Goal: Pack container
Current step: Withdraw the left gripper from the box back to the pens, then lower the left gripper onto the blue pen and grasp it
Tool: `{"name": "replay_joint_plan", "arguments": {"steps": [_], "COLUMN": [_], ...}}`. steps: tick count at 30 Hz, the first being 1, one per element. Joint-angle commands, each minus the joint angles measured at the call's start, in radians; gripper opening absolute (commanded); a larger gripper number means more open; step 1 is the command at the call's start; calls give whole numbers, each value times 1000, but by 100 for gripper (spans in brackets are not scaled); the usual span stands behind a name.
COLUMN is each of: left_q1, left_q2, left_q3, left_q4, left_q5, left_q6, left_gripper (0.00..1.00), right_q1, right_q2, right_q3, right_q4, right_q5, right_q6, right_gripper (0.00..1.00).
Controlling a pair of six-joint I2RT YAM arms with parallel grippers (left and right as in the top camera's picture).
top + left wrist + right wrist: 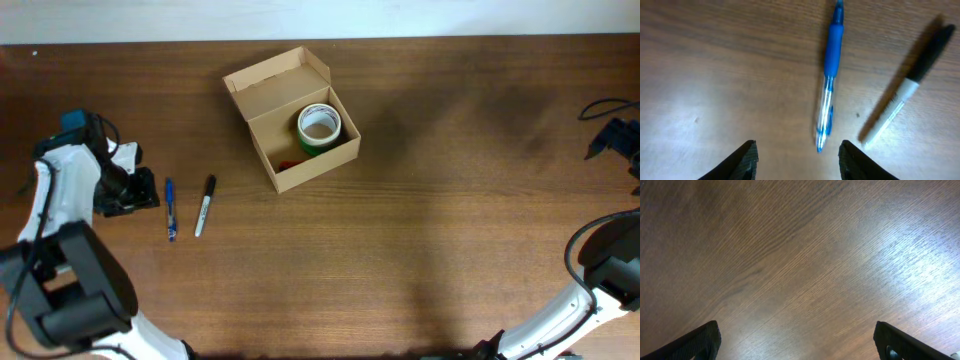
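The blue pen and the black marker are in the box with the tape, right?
No. The blue pen and the black marker lie on the table beside the cardboard box, not in it; the tape roll is inside. The overhead view shows it.

Container [290, 170]: 1 tan cardboard box, flap lid open, set askew at the table's upper centre; tape roll held inside.

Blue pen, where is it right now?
In the overhead view the blue pen lies at the left, between the left gripper and the black marker, below-left of the container.
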Motion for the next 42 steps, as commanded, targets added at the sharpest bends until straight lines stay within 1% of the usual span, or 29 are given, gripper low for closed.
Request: {"name": "replay_joint_plan", "arguments": {"steps": [1, 5, 9, 12, 16, 19, 20, 22, 24, 25, 29, 32, 35, 37, 42], "left_q1": [-26, -57, -100, -128, -146, -146, -146, -146, -146, -146, -146, -146, -146, -146, -146], "left_q2": [60, 115, 150, 163, 175, 179, 179, 179, 180, 180, 181, 188, 196, 201, 201], "left_q3": [1, 1, 1, 1, 1, 1, 1, 1, 1, 1, 1, 1, 1, 1, 26], "left_q4": [14, 26, 48, 57, 67, 76, 77, 77, 77, 77, 77, 77, 77, 77, 57], "left_q5": [19, 19, -21, -81, -91, -101, -119, -124, -124, -124, -125, -125, -137, -140, -179], "left_q6": [30, 82, 82, 60, 42, -1, -23, -30, -30, -31, -33, -34, -48, -51, -51], "left_gripper": [52, 51, 51, 51, 51, 50, 47, 42, 32, 30, 27, 16, 9, 2, 2], "right_q1": [1, 1, 1, 1, 1, 1, 1, 1, 1, 1, 1, 1, 1, 1, 1], "right_q2": [2, 2, 2, 2, 2, 2, 2, 2, 2, 2, 2, 2, 2, 2, 2], "right_q3": [-4, -4, -4, -4, -4, -4, -4, -4, -4, -4, -4, -4, -4, -4, -4], "right_q4": [0, 0, 0, 0, 0, 0, 0, 0, 0, 0, 0, 0, 0, 0, 0], "right_q5": [-10, -10, -10, -10, -10, -10, -10, -10, -10, -10, -10, -10, -10, -10, -10], "right_q6": [5, 5, 5, 5, 5, 5, 5, 5, 5, 5, 5, 5, 5, 5, 5], "right_gripper": [99, 99, 99, 99, 99, 99, 99, 99, 99, 99, 99, 99, 99, 99, 99]}}
